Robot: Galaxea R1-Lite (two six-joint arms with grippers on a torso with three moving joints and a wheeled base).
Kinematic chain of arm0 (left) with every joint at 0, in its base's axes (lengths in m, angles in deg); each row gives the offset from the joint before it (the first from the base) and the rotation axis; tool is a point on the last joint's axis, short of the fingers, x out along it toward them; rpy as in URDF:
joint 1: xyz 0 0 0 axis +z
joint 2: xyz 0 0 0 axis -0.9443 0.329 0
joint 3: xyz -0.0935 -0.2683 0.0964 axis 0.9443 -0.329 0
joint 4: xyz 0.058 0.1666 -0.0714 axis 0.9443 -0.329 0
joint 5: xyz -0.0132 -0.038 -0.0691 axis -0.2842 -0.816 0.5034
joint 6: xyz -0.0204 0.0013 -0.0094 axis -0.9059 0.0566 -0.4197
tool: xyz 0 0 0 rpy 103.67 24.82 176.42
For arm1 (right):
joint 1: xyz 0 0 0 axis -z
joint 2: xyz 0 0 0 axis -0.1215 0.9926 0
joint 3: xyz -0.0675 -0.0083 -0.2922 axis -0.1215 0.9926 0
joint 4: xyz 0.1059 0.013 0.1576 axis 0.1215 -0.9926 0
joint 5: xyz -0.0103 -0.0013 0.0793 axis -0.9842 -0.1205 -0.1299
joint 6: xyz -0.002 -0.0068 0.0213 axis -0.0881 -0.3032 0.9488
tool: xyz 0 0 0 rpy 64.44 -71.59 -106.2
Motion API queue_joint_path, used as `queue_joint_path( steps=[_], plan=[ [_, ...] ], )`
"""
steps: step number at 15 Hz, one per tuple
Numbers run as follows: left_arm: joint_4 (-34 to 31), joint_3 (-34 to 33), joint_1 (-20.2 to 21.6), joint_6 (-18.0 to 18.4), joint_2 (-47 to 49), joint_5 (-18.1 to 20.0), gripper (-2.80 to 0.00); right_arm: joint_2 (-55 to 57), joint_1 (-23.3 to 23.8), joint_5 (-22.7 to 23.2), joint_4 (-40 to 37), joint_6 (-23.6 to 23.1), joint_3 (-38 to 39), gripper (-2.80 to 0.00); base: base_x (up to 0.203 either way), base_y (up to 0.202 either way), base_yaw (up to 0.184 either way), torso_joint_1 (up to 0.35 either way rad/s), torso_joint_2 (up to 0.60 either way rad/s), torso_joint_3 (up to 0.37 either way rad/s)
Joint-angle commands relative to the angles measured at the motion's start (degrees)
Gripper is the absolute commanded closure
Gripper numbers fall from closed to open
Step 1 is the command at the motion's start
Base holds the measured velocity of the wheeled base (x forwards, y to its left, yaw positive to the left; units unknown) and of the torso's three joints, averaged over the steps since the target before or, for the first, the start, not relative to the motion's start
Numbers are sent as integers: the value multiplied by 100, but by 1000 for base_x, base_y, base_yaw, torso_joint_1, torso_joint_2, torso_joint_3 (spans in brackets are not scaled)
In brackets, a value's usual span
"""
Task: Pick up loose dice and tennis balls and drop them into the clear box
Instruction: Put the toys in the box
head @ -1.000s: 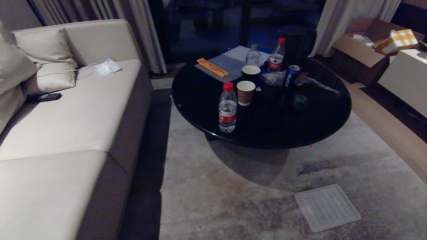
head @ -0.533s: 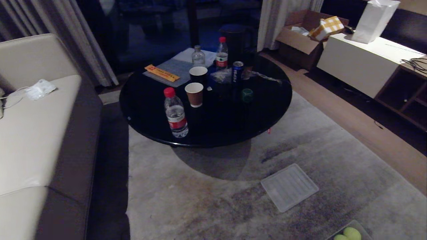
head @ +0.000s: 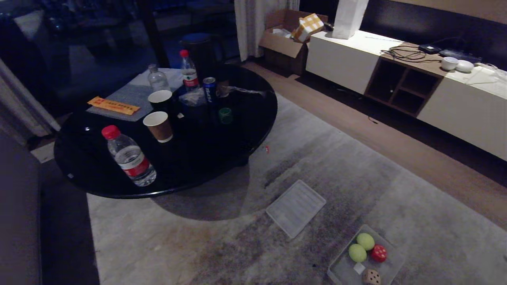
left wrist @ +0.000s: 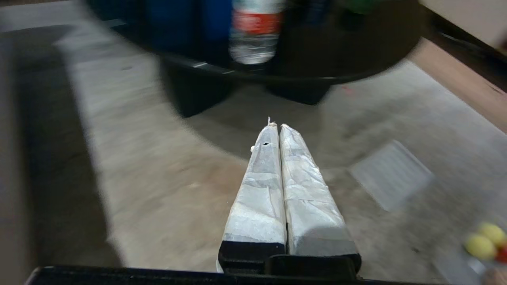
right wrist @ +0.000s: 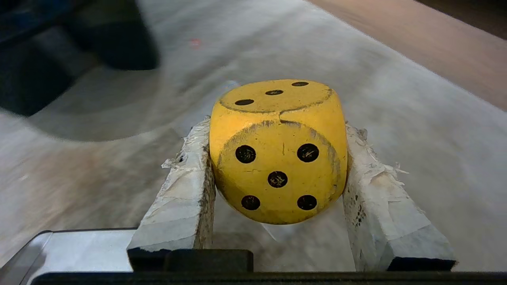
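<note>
- Right gripper (right wrist: 277,158) clamped on a yellow die (right wrist: 279,152), padded fingers (right wrist: 186,186) pressed to its two sides, five-pip face turned toward the wrist, carried in the air above the rug (right wrist: 416,130).
- Left gripper (left wrist: 276,130) closed on nothing, tips touching, idle above the same rug.
- Neither arm seen from the head.
- Clear box (head: 392,273) lying on the rug at the near right, already holding two tennis balls (head: 361,247), a red die (head: 379,253) and a tan die (head: 371,277).
- Likely step: carrying the yellow die to the box. Best done by keeping the squeeze firm, stopping squarely over a bare patch of the box floor, lowering close, then releasing, so the die neither bounces out nor knocks the balls.
- Flat ribbed lid (head: 296,208) lying on the rug between box and table, apart from both; not the target.
- Round black table (head: 245,134) at far left, carrying a water bottle (head: 128,156), paper cups (head: 159,126) and a can (head: 209,89).
- Grey, stained rug giving way to wood floor (head: 356,126) on the right; a long white cabinet (head: 340,63) along the far right wall, a cardboard carton (head: 281,43) beside its far end.
</note>
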Motion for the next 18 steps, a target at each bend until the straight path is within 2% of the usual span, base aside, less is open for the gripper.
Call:
queue_joint_path(
  steps=[1, 7, 14, 18],
  plan=[
    [4, 0, 0, -8, -10, -7, 0, 1, -2, 1, -7, 1, 1, 0, 0, 11, -163, -2, 2, -2],
    [4, 0, 0, -8, -5, -5, 0, 7, 4, 1, -7, 10, 1, 0, 2, 10, -141, 1, 4, 2],
    [4, 0, 0, -17, -6, -3, 0, -1, -2, 1, 0, 10, 1, 0, 0, 0, 0, 1, 0, -6],
    [4, 0, 0, -17, -2, -8, 0, 6, -2, 1, 2, 10, 1, 0, 0, 0, 0, 3, 1, -180]
  ],
)
